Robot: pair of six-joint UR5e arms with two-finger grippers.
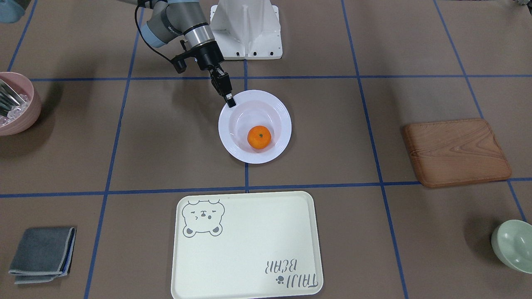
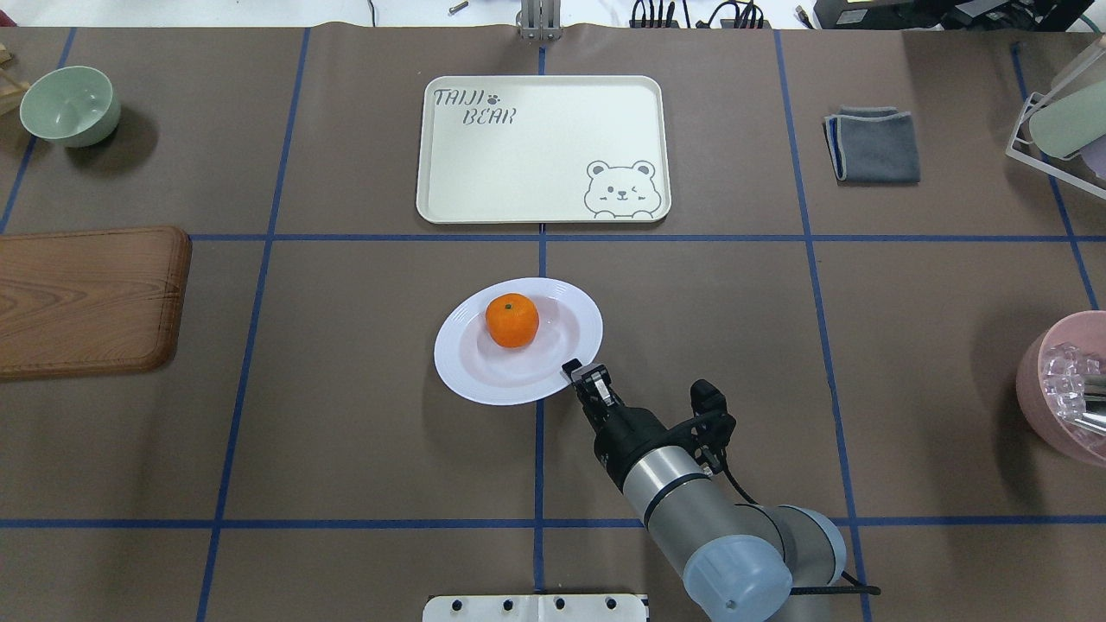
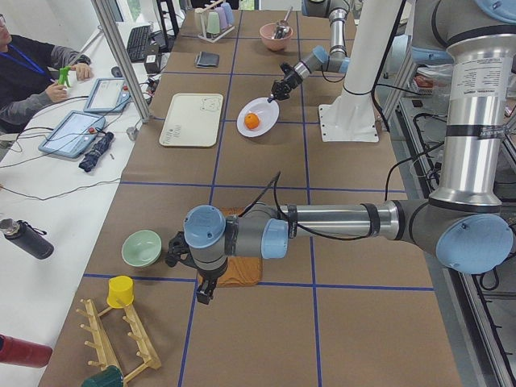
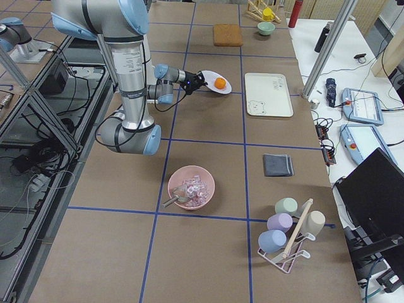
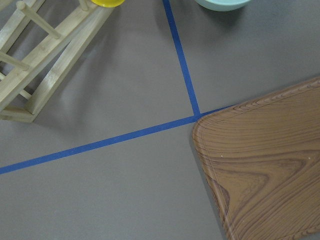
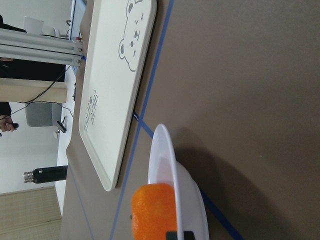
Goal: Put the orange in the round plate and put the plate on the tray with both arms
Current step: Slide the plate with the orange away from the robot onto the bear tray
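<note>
Brown table (image 2: pixel 346 432), gridded with blue tape.
Small bright orange (image 2: pixel 511 320) sits in the glossy white round plate (image 2: pixel 454 367), its rim pinched by the right gripper (image 2: pixel 575 370); left gripper (image 3: pixel 202 295) (by the brown wooden board (image 2: pixel 86 298)) too distant to read its fingers.

Locate orange (image 2: pixel 511 320) inside round plate (image 2: pixel 484 380) at centre of table (image 2: pixel 346 415). Find tray (image 2: pixel 536 155) beyond plate, not touching; wooden board (image 2: pixel 86 298) well to robot's left; folded cloth (image 2: pixel 873 145) right of tray.

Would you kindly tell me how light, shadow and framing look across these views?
Overhead exterior: even light, soft shadow beside the green bowl. Right wrist: image sideways, the round plate casts a dark shadow, the orange cropped at the bottom edge. Left wrist: sharp, no glare.
</note>
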